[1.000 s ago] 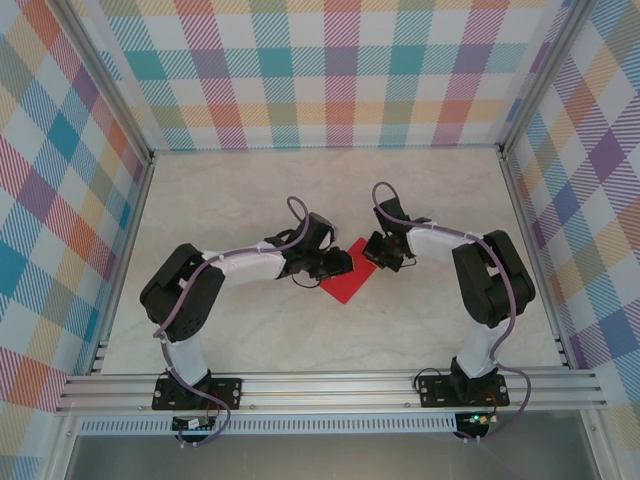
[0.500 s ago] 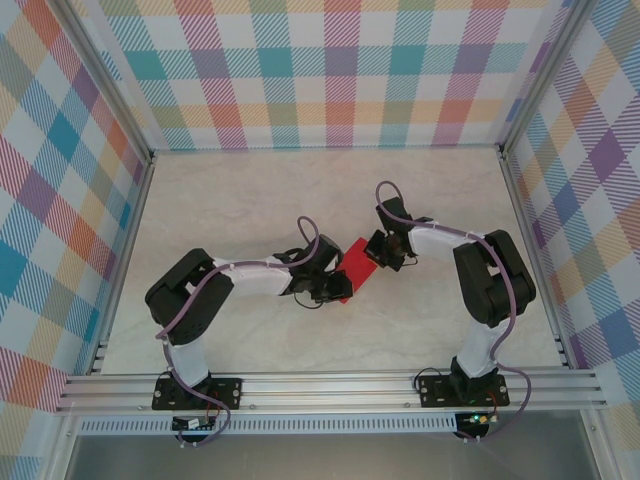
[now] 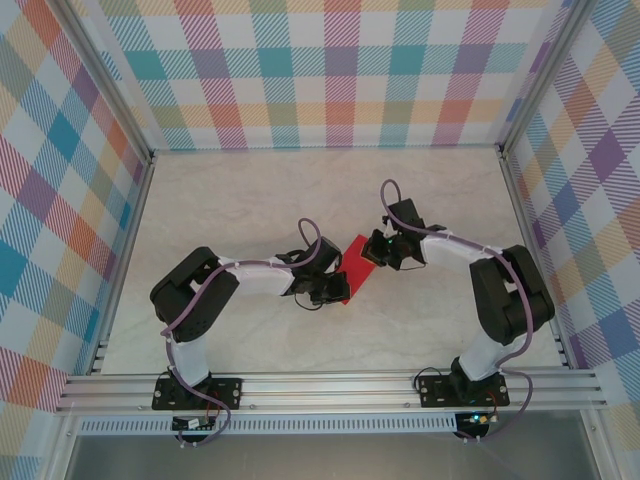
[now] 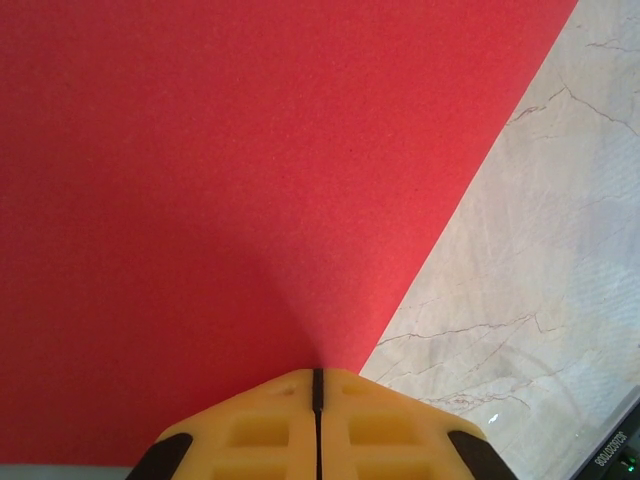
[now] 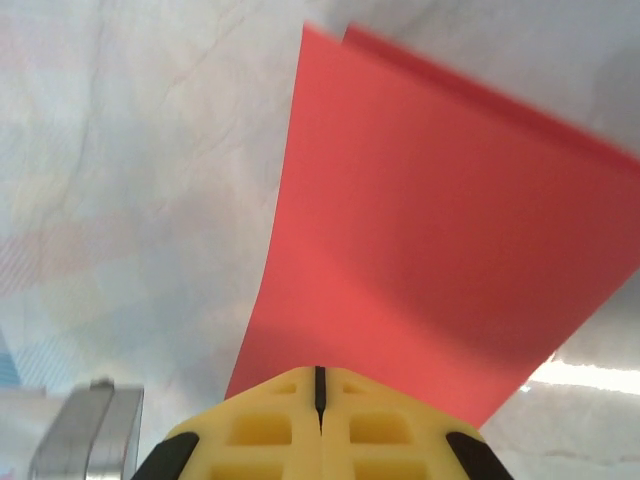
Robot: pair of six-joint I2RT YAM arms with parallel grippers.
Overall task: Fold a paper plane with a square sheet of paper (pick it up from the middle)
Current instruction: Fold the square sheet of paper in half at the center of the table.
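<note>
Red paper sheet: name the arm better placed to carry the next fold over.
Probably right: the right gripper is shut on the sheet where it bows up off the table; the left gripper, shut on the opposite end, can anchor.

Tiny white digits on a dark strip (image 4: 615, 452) are too small to read.

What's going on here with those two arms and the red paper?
Both arms are holding the square sheet of paper over the marbled table. The left pincer is shut on one edge and the right pincer is shut on the opposite one. The sheet bows slightly between them; no plane shape yet.
</note>
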